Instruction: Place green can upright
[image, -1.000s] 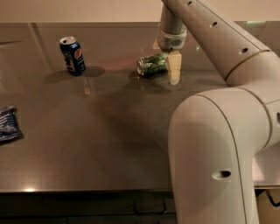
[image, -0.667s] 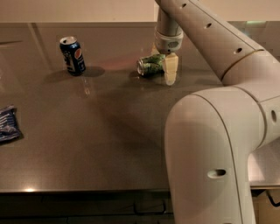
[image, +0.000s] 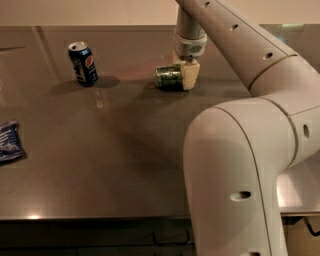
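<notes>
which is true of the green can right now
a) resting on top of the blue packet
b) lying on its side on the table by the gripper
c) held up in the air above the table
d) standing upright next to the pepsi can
b: the green can lies on its side on the table with the gripper down at one end of it, apart from the upright Pepsi can.

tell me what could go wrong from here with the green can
The green can lies on its side with the pincer at its right end, so a nudge could roll it away across the table. If tipped up off-centre, it may fall back over. A hard roll to the left might reach the blue can standing there.
</notes>
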